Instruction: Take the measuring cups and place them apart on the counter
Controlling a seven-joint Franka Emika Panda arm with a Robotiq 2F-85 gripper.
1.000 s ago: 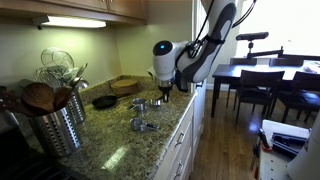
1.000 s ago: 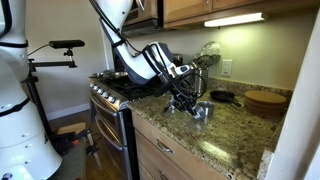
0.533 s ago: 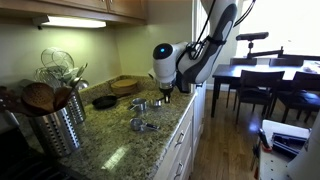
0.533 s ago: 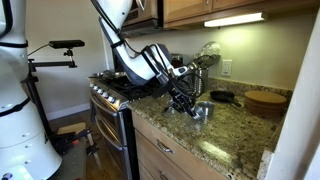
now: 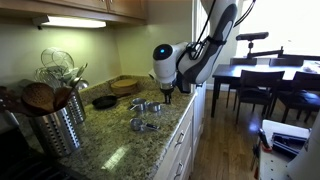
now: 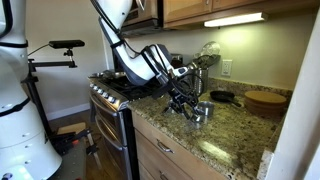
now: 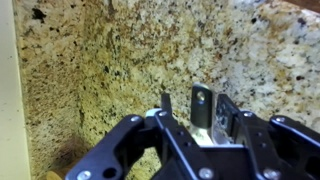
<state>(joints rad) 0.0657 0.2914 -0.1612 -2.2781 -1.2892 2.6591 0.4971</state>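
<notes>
Small silver measuring cups lie on the speckled granite counter (image 5: 120,150): two by the gripper (image 5: 140,105) (image 5: 156,103) and one nearer the front (image 5: 143,125). My gripper (image 5: 165,95) points down just over the cup beside it; it also shows in an exterior view (image 6: 187,104) next to a cup (image 6: 204,110). In the wrist view the flat handle with a hole (image 7: 201,103) stands between my fingers (image 7: 196,112). It lies against one finger, with a gap to the other. The jaws are open. The cup's bowl shows beside the gripper in the exterior views.
A ribbed steel utensil canister (image 5: 55,128) stands at the near end of the counter. A black skillet (image 5: 104,101) and a stack of round wooden boards (image 5: 125,85) sit by the wall. A stove (image 6: 115,90) adjoins the counter (image 6: 235,135). A dark dining table (image 5: 250,72) stands beyond.
The gripper has shifted only slightly by the cup. That cup has come down level onto the counter; the other cups have not moved.
</notes>
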